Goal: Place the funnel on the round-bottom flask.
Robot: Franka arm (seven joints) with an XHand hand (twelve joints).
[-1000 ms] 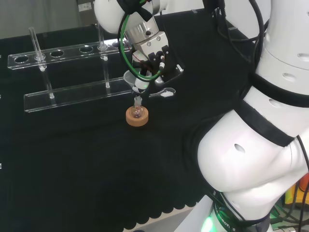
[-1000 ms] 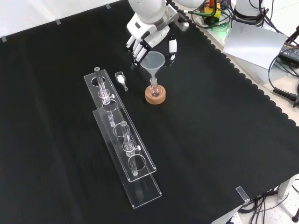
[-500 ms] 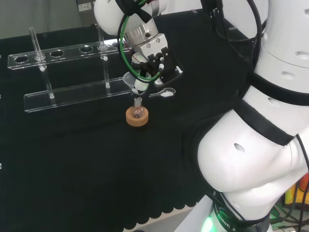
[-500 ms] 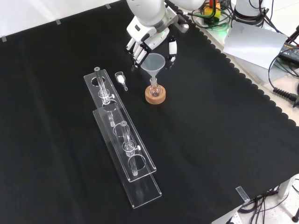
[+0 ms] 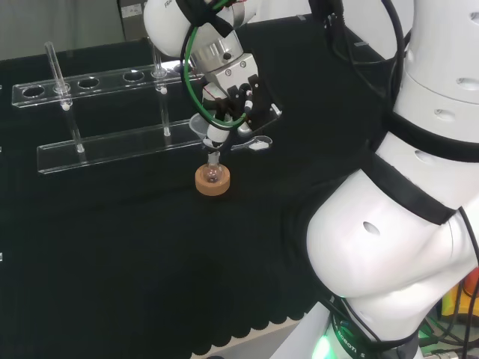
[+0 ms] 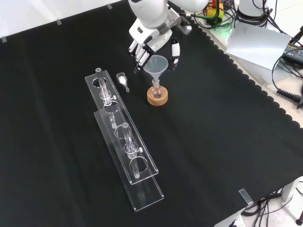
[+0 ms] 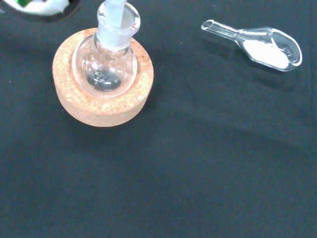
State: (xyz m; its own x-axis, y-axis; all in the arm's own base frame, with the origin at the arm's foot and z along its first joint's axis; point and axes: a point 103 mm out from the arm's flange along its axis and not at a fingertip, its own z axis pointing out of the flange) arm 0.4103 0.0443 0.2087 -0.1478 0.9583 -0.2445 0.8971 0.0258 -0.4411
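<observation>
Since a second ago the hand [image 6: 152, 40] has barely moved and is still at the funnel [image 6: 155, 65], which has stayed put with its stem in the neck of the round-bottom flask [image 6: 156, 90]. The fingers [image 6: 140, 53] are spread and nearly straight, hanging down on either side of the funnel's cone; in the front view they hold the funnel by its cone, near the rim. The head view has the hand [image 5: 238, 90] directly over the funnel [image 5: 203, 125], so whether they touch cannot be told there. The wrist view shows what the others do not: the funnel stem [image 7: 114, 11] seated inside the flask's mouth, the flask [image 7: 105, 67] resting in the cork ring [image 7: 101, 106], and a small glass scoop [image 7: 257, 42] with white powder lying well apart on the tabletop [image 7: 198, 173]. The front view also shows a clear test-tube rack [image 6: 124, 142] to the left of the flask. The arm reaches in from the front view's top, palm tilted downward.
</observation>
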